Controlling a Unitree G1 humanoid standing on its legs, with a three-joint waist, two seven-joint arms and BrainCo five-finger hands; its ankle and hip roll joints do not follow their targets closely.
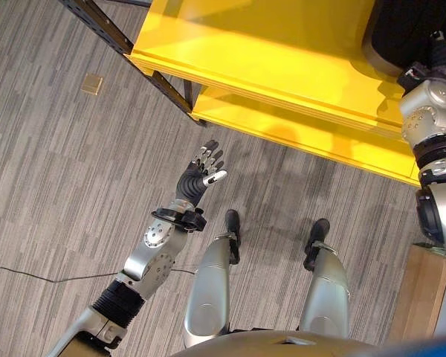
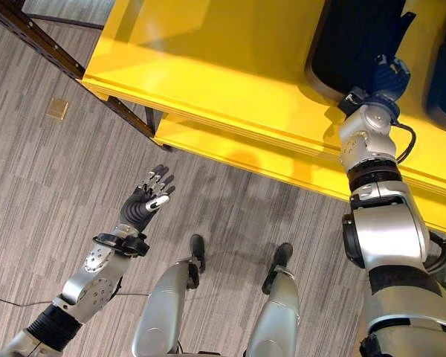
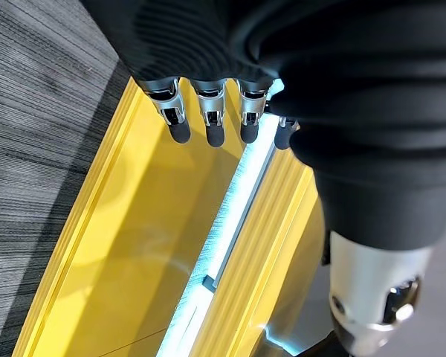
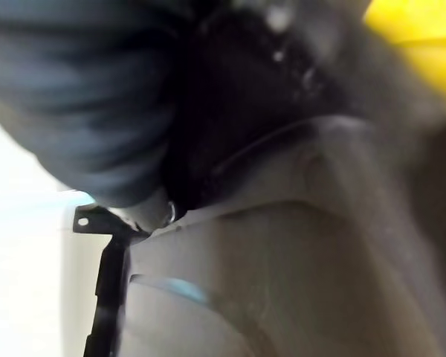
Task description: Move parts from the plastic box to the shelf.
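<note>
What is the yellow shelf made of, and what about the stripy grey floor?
The yellow shelf looks like painted board or metal: smooth, with soft reflections and layered edges. The floor looks like carpet tile: matte, with fine grey streaks. Neither is certain from looks alone.

I see grey striped carpet [image 1: 74, 178] across the whole floor. A small tan square plate [image 1: 91, 84] lies flat on it, well apart from everything else. At the lower right edge stands a light wooden piece [image 1: 420, 297], its upper face bare. What it belongs to I cannot tell.
</note>
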